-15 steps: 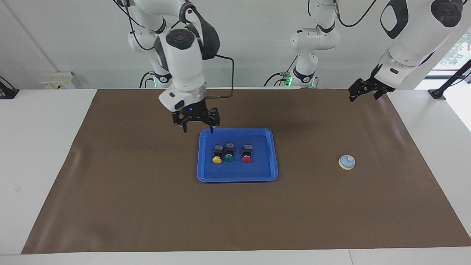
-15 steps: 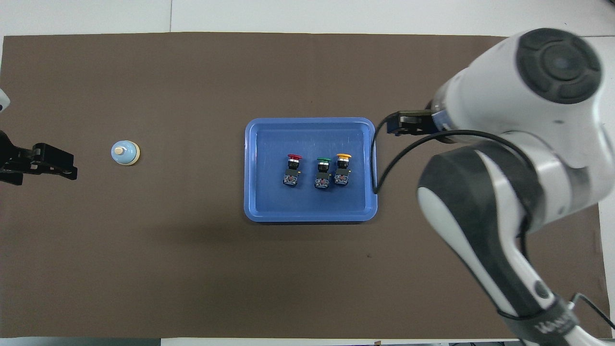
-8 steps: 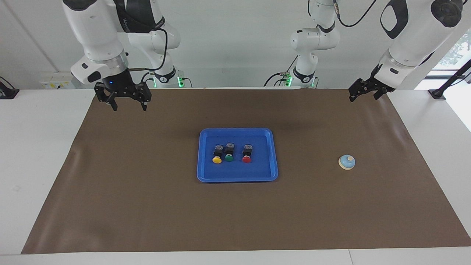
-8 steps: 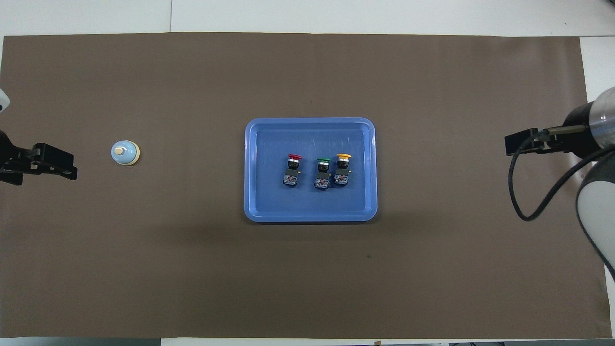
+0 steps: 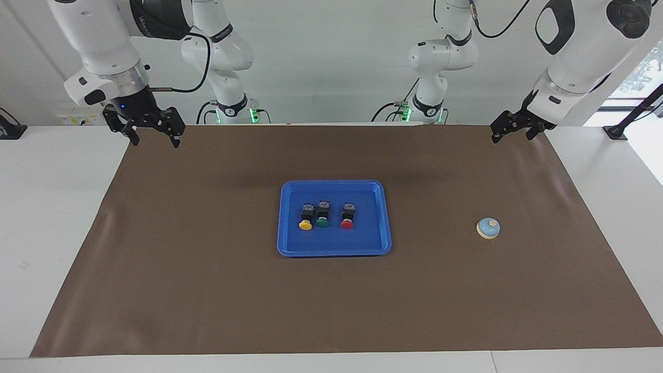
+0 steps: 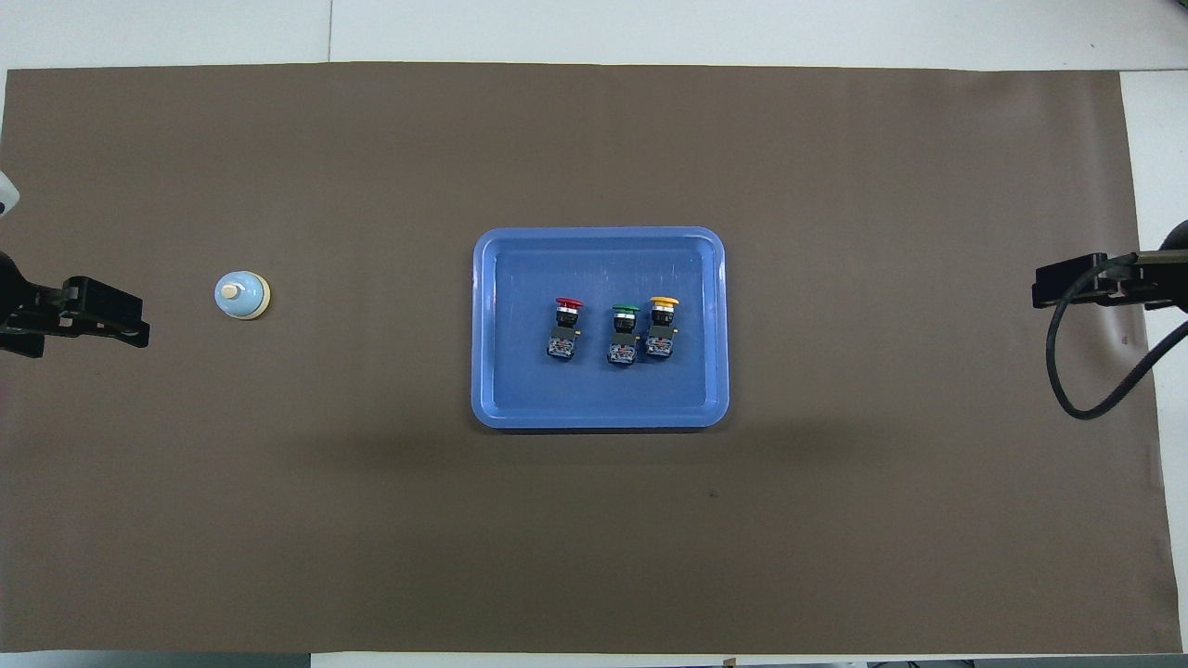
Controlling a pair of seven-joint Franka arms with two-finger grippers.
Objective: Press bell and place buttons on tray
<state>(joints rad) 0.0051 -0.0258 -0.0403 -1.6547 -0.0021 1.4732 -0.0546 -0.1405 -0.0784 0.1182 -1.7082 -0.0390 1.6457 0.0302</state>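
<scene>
Seeing all three buttons in the tray mid-frame, we judge placing done; whether the bell at the frame's right was pressed we can't tell, and the left gripper upper right and the right gripper upper left hang released, holding nothing.

White table, brown mat spread across it. On mat: blue tray mid-table, bell toward left arm's end.

Two high opposed views share the tray

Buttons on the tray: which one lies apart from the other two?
The red button; the green button and yellow button lie close together toward the right arm's end.
</scene>
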